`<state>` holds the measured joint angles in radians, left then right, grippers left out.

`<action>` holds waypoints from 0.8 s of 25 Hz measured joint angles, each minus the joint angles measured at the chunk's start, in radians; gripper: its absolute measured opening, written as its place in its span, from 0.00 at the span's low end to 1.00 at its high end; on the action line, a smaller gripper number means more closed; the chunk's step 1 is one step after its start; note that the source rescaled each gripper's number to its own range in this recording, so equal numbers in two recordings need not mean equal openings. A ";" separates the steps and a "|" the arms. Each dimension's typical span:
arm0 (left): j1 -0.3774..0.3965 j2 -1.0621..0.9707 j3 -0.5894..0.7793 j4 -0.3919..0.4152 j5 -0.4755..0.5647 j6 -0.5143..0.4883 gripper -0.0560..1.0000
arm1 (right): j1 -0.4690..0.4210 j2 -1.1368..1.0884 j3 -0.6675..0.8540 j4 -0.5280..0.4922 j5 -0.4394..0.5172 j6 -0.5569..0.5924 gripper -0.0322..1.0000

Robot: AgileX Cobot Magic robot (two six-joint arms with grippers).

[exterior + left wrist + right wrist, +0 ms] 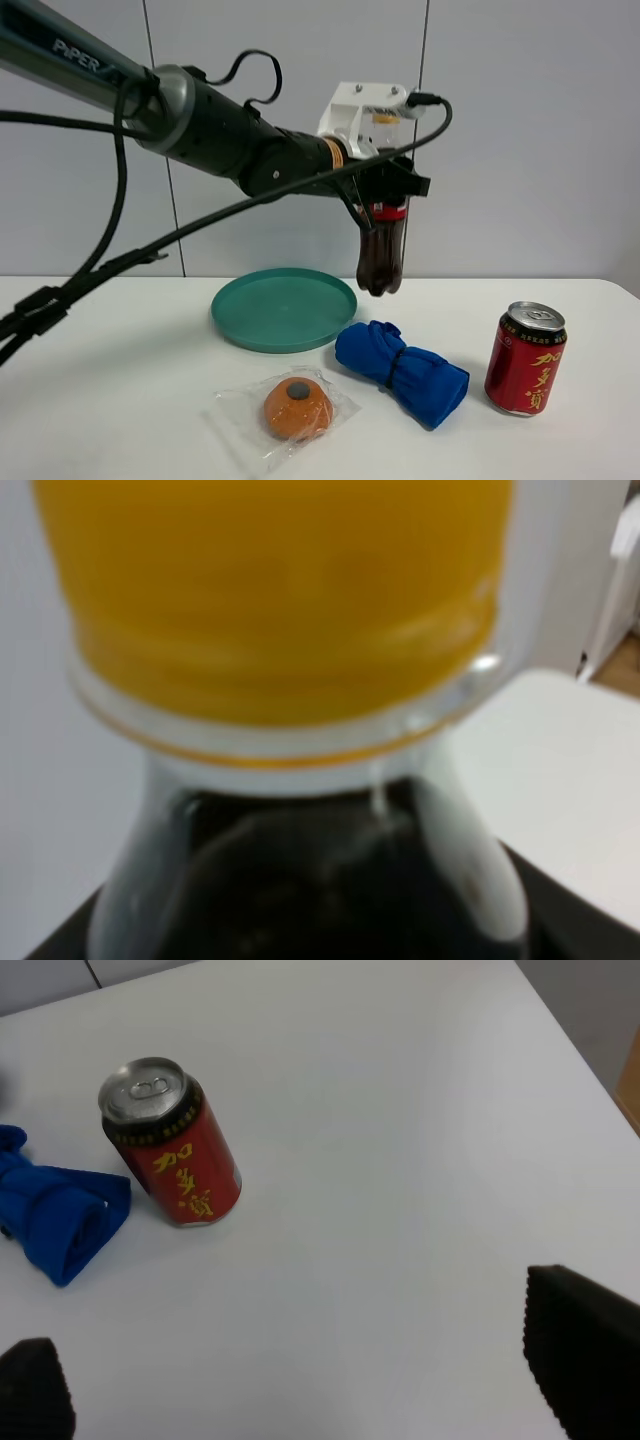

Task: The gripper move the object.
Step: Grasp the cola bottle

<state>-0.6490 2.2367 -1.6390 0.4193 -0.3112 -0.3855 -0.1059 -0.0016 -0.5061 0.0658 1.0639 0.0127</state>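
My left gripper (385,195), a black claw on a dark arm with a white bracket, is shut on the cola bottle (381,255) near its red label. The bottle hangs upright in the air, clear of the table, just beyond the right rim of a green plate (283,308). The left wrist view is filled by the bottle's yellow-orange cap (270,590) and its dark neck (300,880). My right gripper (300,1390) is open and empty above bare table, its black fingertips (580,1350) wide apart. It does not show in the exterior high view.
A rolled blue cloth (400,370) lies in front of the plate, and a short red can (525,358) stands to its right; the can (172,1145) and cloth (55,1215) also show in the right wrist view. A wrapped orange bun (293,407) lies near the front.
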 joint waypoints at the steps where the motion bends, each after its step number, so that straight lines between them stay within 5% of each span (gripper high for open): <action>1: 0.000 0.019 0.001 0.001 0.001 -0.001 0.09 | 0.000 0.000 0.000 0.000 0.000 0.000 1.00; 20: -0.020 0.105 -0.095 -0.003 -0.059 -0.002 0.09 | 0.000 0.000 0.000 0.000 0.000 0.000 1.00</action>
<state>-0.6693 2.3413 -1.7341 0.4166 -0.3707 -0.3877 -0.1059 -0.0016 -0.5061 0.0658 1.0639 0.0127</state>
